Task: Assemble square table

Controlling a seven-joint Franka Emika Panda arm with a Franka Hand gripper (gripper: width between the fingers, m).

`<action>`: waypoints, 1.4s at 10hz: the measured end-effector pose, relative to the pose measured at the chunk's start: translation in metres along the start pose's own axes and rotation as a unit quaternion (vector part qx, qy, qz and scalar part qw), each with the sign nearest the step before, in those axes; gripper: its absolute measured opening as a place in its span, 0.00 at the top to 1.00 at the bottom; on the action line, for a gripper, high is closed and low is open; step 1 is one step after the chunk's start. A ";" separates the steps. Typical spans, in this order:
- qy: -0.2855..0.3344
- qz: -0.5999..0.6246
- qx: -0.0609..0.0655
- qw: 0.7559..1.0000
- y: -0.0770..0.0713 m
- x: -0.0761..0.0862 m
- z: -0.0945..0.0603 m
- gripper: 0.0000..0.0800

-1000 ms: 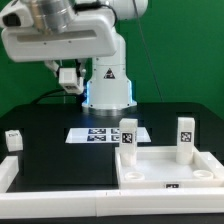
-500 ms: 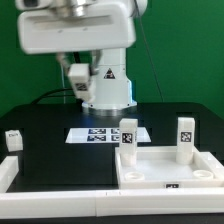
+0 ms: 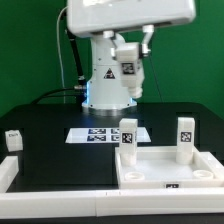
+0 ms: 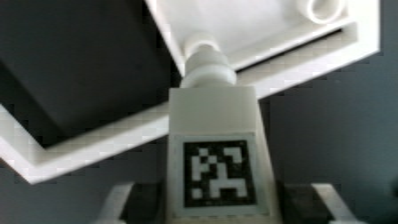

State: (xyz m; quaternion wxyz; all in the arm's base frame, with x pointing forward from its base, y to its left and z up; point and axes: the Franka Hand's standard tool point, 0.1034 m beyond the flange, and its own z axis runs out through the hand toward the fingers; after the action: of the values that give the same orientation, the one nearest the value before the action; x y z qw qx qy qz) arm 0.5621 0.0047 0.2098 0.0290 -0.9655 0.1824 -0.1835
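The jaws are closed on a short white leg (image 4: 217,120), one finger pressed against each side of its tagged end. In the wrist view the leg's long axis runs straight out from the jaws. Its black-and-white tag faces the camera, and its narrower, rounded end points away toward a white surface that appears to be the panel (image 4: 240,30).

In the exterior view the held leg (image 3: 128,66) is high above the bench (image 3: 40,120), in front of the robot's white base (image 3: 105,90). It hangs below the wrist with its tag facing outward. It is slightly tilted, not fully upright.

The square panel (image 3: 165,180) lies flat on the bench, well below the jaws and toward the exterior view's right. Two more legs stand upright at its far corners, the left standing leg (image 3: 128,135) and the right standing leg (image 3: 185,138). The marker board (image 3: 95,134) lies just behind the panel. At the exterior view's left a loose leg (image 3: 13,140) lies on the bench, near a plain white bar (image 3: 6,175).
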 end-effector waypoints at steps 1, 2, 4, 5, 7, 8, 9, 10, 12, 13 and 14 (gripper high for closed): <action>0.026 0.009 0.005 1.000 0.000 -0.001 0.001 0.64; 0.026 0.006 0.005 1.000 -0.002 -0.004 0.003 0.64; 0.025 0.011 0.005 1.000 -0.004 -0.005 0.006 0.64; 0.027 -0.001 -0.003 1.000 -0.021 -0.013 0.019 0.64; 0.032 -0.060 -0.011 0.998 -0.066 -0.010 0.043 0.64; 0.017 -0.082 -0.022 0.996 -0.083 -0.018 0.045 0.64; 0.017 -0.087 -0.021 0.996 -0.086 -0.019 0.044 0.64; 0.016 -0.084 -0.020 0.996 -0.085 -0.019 0.045 0.64; 0.015 -0.086 -0.020 0.996 -0.086 -0.020 0.045 0.64; 0.015 -0.084 -0.018 0.996 -0.086 -0.021 0.047 0.64; 0.057 -0.089 0.003 0.994 -0.095 -0.021 0.052 0.64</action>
State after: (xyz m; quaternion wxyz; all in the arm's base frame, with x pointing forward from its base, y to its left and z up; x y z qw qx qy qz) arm 0.5955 0.0998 0.1662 0.0048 -0.9659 0.0962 -0.2404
